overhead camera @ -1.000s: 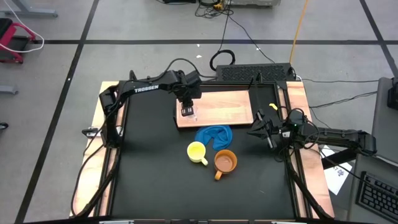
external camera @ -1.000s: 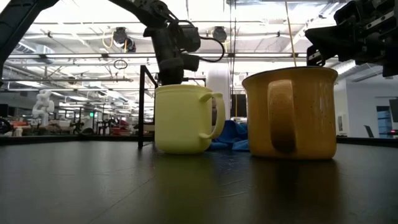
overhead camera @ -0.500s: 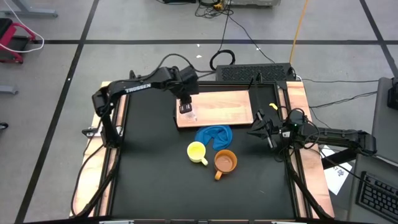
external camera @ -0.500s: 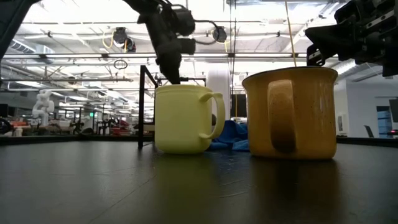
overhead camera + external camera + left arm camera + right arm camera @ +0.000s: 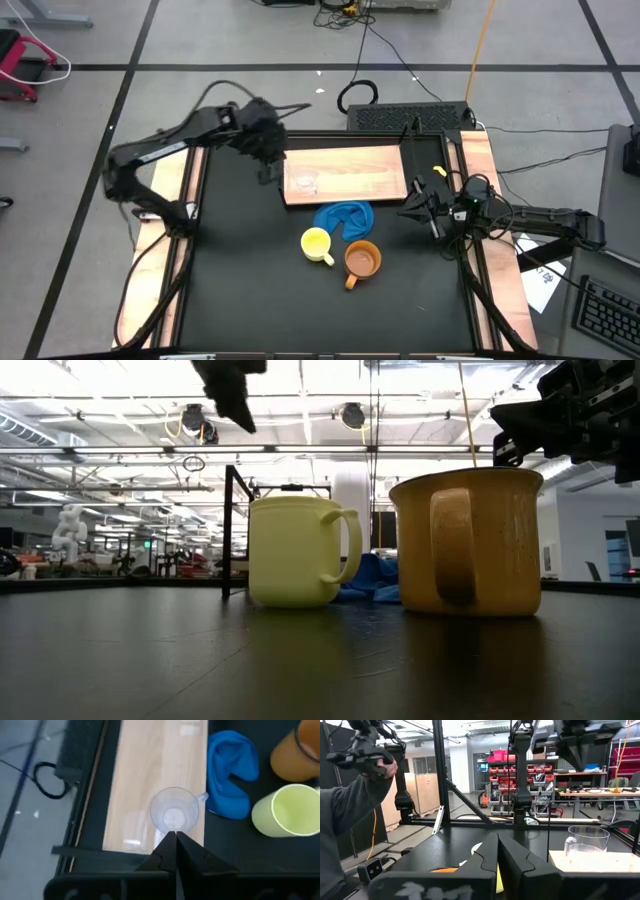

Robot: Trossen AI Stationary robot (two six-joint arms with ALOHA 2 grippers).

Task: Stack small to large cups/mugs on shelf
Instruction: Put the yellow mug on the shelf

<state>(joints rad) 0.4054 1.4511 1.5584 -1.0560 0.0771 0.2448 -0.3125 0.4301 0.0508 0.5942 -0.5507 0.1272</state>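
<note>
With small clear plastic cup (image 5: 304, 183) standing on light-wood shelf board (image 5: 370, 172), left gripper (image 5: 266, 165) closed and empty beside it, right gripper (image 5: 417, 212) closed, idle; next: fetch mid-sized yellow handled mug (image 5: 316, 244).

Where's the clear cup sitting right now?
In the high view the clear cup stands on the shelf near its left end, just beyond the blue cloth, apart from the left gripper.
</note>
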